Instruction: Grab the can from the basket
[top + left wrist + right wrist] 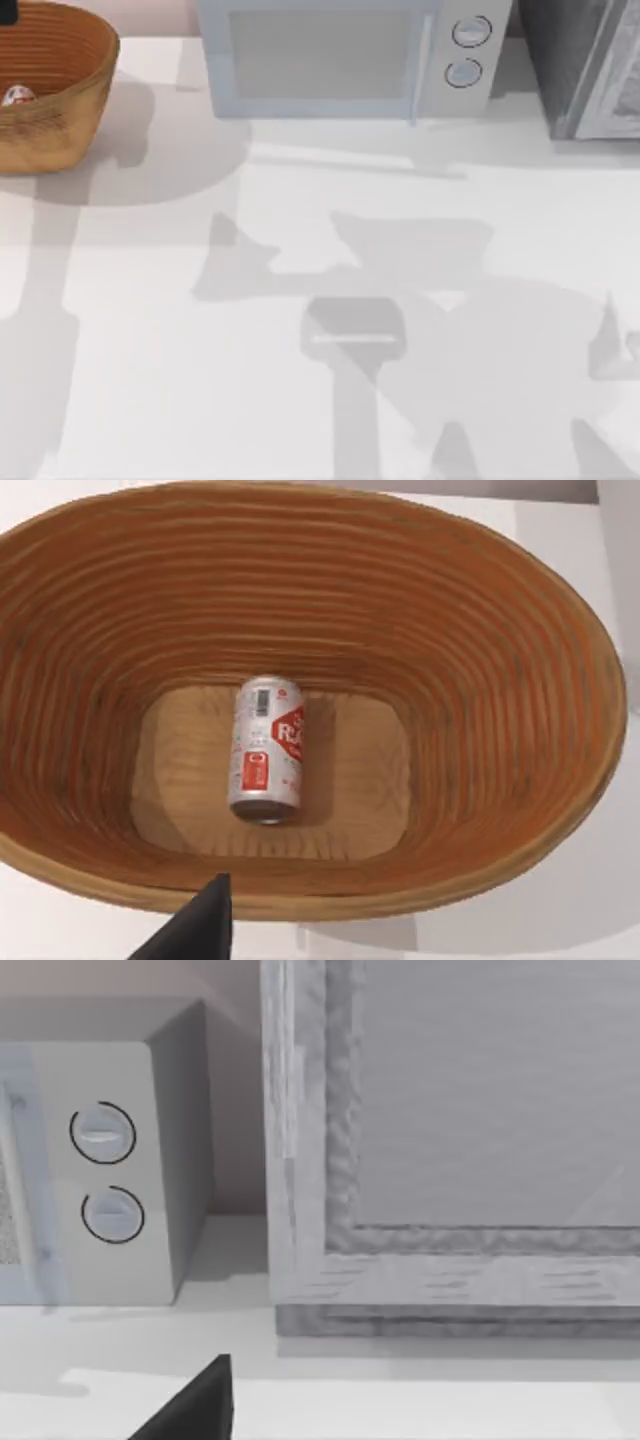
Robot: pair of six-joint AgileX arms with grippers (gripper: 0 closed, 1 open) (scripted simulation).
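Can [266, 750] – flat in basket [520, 680]

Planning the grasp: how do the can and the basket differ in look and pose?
The can is a small, smooth cylinder with a white and red label; the basket is a large, ribbed, orange-brown woven bowl. The can lies on its side; the basket sits upright, mouth open. The can rests on the basket's floor.
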